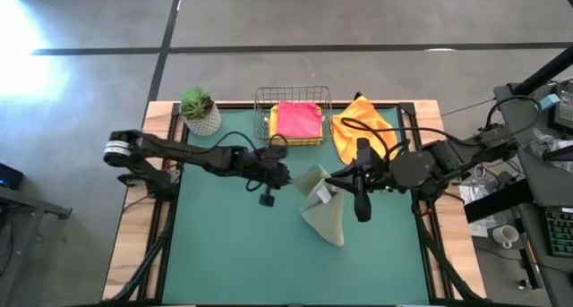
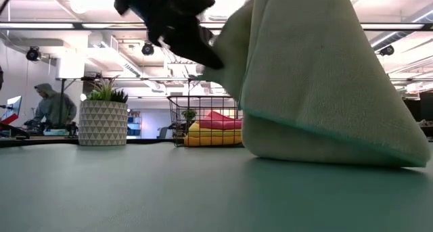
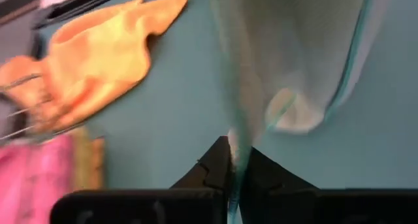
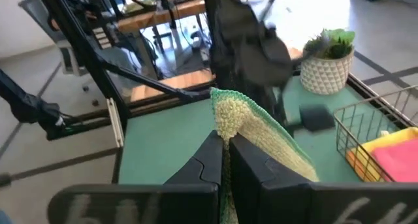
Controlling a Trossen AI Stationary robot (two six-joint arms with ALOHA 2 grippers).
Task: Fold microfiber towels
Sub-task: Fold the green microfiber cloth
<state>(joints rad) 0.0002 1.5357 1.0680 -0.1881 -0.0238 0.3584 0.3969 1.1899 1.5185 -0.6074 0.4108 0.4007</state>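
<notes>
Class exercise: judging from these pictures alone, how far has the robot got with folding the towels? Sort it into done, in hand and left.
Done: a pink towel lies folded on a yellow towel in the wire basket. In hand: the left gripper and right gripper are each shut on the pale sage towel, lifting it to spread it out. Left: the orange towel lies crumpled beside the basket.

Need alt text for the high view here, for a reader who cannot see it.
Seen from above, the left gripper and right gripper are each shut on the pale sage green towel, lifting it over the green table. Behind sit a wire basket holding a pink towel, an orange towel and a potted plant.
</notes>
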